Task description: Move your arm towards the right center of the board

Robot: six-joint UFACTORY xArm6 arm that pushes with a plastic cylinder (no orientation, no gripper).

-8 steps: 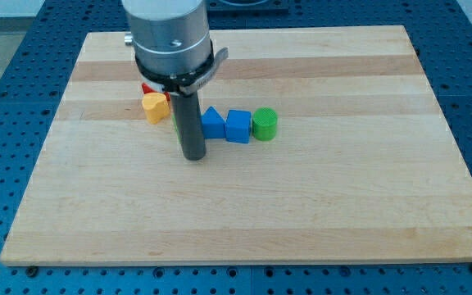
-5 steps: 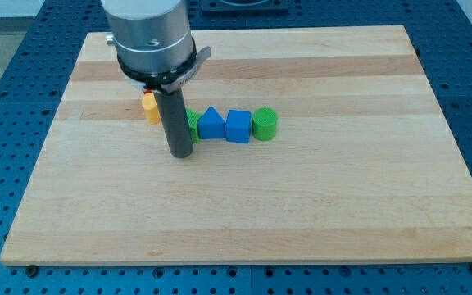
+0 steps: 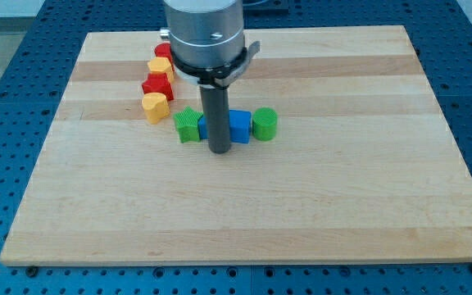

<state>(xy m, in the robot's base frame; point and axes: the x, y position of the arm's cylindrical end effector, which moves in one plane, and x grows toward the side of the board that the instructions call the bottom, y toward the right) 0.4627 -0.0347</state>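
Observation:
My dark rod comes down from the grey arm head at the view's top centre, and my tip [image 3: 219,151] rests on the wooden board [image 3: 301,213] just below a row of blocks. The row holds a green star block [image 3: 188,125], a blue block [image 3: 203,126] mostly hidden behind the rod, a blue cube [image 3: 240,125] and a green cylinder [image 3: 265,124]. The tip stands just below the gap between the two blue blocks, left of the board's centre.
At the upper left a column of blocks runs down: a red block [image 3: 162,51], a yellow block [image 3: 161,68], a red block [image 3: 156,85] and a yellow-orange heart block [image 3: 154,106]. Blue perforated table surrounds the board.
My tip first slid left to the green star block, then moved right, now below the blue blocks. The arm head has uncovered the red and yellow blocks at upper left.

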